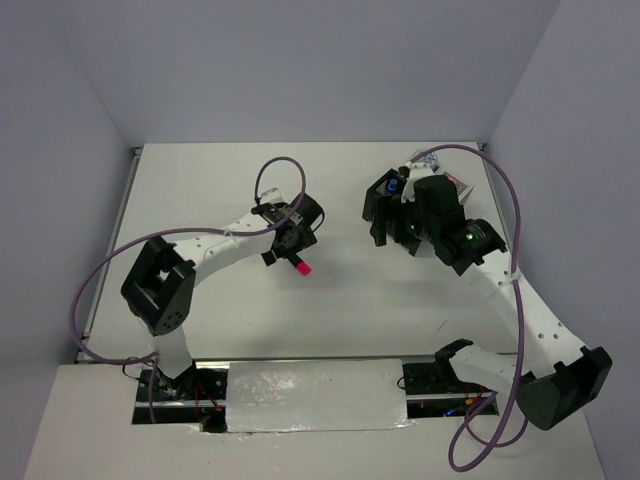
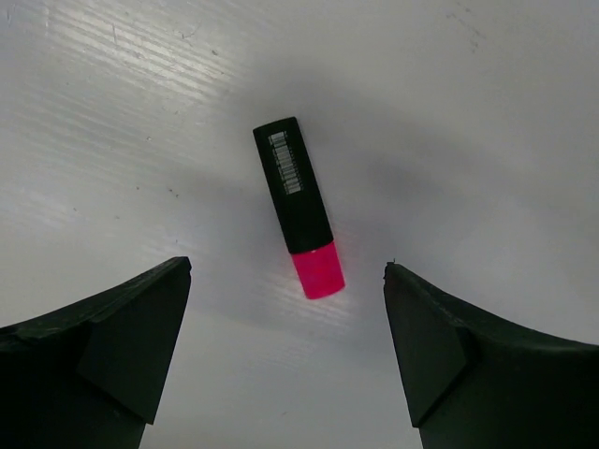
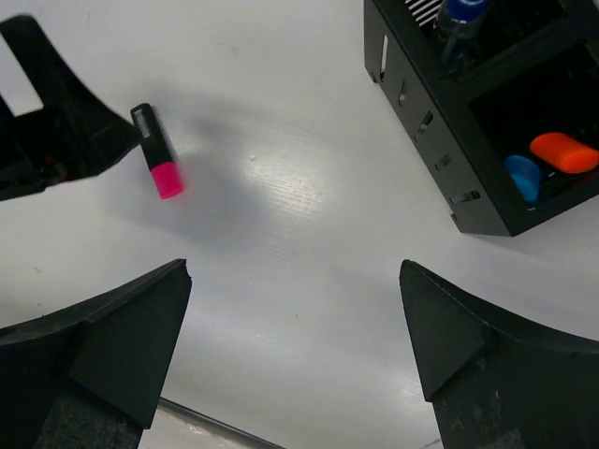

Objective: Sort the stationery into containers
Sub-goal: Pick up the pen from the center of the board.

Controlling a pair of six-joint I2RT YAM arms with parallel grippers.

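Pink-capped highlighter (image 2: 299, 220): lying flat on the tabletop (image 1: 200, 180), near its middle, a little toward the near edge and the left; black body with a barcode strip, nothing touching it.
Left gripper (image 2: 285, 271): hanging right over the highlighter; jaws spread wide, one on each side of it and clear of it, holding nothing.
Black organiser box (image 3: 421, 122): upright toward the far right corner of the tabletop, well apart from the highlighter.
Box, one compartment: an orange cap (image 3: 564, 152) and a blue cap (image 3: 522, 178) side by side, touching or nearly so.
Box, other compartment: a blue-topped marker (image 3: 463, 14) standing inside, its clear body in view below the top.
Right gripper (image 3: 293, 271): above bare tabletop just beside the black box, on the side facing the highlighter; jaws wide apart and empty.
White mesh box: cannot tell its place; the right arm hides most of the far right corner in the top view.
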